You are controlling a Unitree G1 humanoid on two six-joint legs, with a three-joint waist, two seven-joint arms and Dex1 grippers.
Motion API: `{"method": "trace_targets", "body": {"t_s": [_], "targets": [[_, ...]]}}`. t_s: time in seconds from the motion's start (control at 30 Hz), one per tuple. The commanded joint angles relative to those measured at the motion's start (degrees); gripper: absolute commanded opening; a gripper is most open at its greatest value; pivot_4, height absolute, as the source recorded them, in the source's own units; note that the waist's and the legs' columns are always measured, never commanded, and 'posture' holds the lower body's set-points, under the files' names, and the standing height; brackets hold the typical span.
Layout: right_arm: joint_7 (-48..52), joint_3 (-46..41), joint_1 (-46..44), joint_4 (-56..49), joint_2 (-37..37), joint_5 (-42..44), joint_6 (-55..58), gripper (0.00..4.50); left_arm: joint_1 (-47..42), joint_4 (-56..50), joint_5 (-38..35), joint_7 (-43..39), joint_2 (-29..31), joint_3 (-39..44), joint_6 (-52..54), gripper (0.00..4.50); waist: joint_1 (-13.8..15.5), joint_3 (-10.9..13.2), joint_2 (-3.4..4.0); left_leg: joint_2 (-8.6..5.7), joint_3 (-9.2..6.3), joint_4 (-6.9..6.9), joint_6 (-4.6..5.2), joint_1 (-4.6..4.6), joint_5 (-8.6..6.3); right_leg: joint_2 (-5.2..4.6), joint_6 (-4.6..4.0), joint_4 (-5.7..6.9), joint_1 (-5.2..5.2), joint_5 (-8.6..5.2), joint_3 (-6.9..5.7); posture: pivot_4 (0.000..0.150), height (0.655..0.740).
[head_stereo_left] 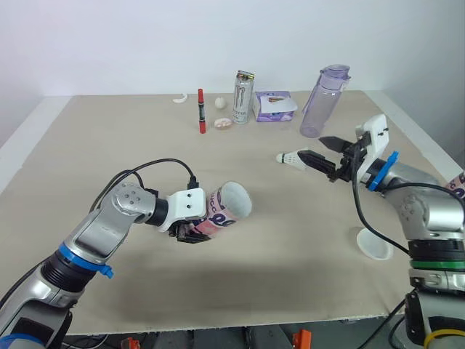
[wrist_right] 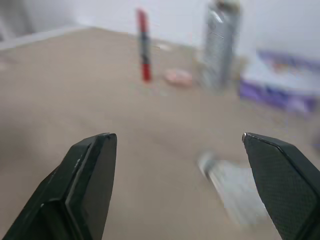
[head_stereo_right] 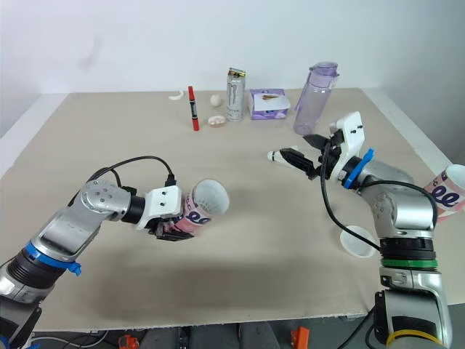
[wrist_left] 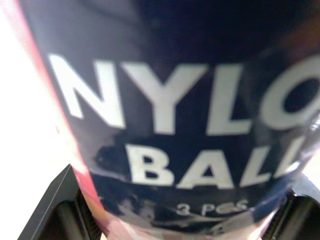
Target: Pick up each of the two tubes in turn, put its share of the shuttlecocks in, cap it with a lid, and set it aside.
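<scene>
My left gripper [head_stereo_left: 193, 233] pinches 1 tube [head_stereo_left: 231, 203], mouth tilted toward my right gripper [head_stereo_left: 320, 151], which hangs spread beside a shuttlecock [head_stereo_left: 290, 158] to feed in.

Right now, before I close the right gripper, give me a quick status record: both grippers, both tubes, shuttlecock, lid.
left gripper: shut on tube, which is tilted with its uncapped mouth toward the right arm
right gripper: open, fingertips right by the shuttlecock
shuttlecock: lying on the table, not gripped
lid: white, on the table beside the right arm
second tube: partly seen past the right arm; capped or not, cannot tell
</scene>
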Motion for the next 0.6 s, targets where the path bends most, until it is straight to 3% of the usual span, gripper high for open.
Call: {"method": "trace_targets", "body": {"t_s": [0.03, 0.6], "targets": [[0.79, -0.80, -3.27, 10.42, 1.59, -3.18, -6.15, 4.30, 1.40, 0.78, 1.46, 0.79, 0.97, -0.69, 1.48, 3.35, -0.04, 0.01, 0.01, 0.00, 0.00, 0.00, 0.00, 0.00, 0.00, 0.01, 0.00, 0.00, 0.00, 0.00, 0.00, 0.150, 0.7400], [5.41, 1.70, -19.91, 44.76, 9.31, -13.59, -19.11, 4.30, 2.75, -0.97, 1.38, 1.62, 1.86, 0.50, 2.86, 3.35, -0.65, 0.03, 0.02, 0.01, -0.12, -0.02, 0.00, -0.01, 0.00, 0.15, 0.05, 0.00, 0.07, -0.04, 0.05, 0.150, 0.7400]]}}
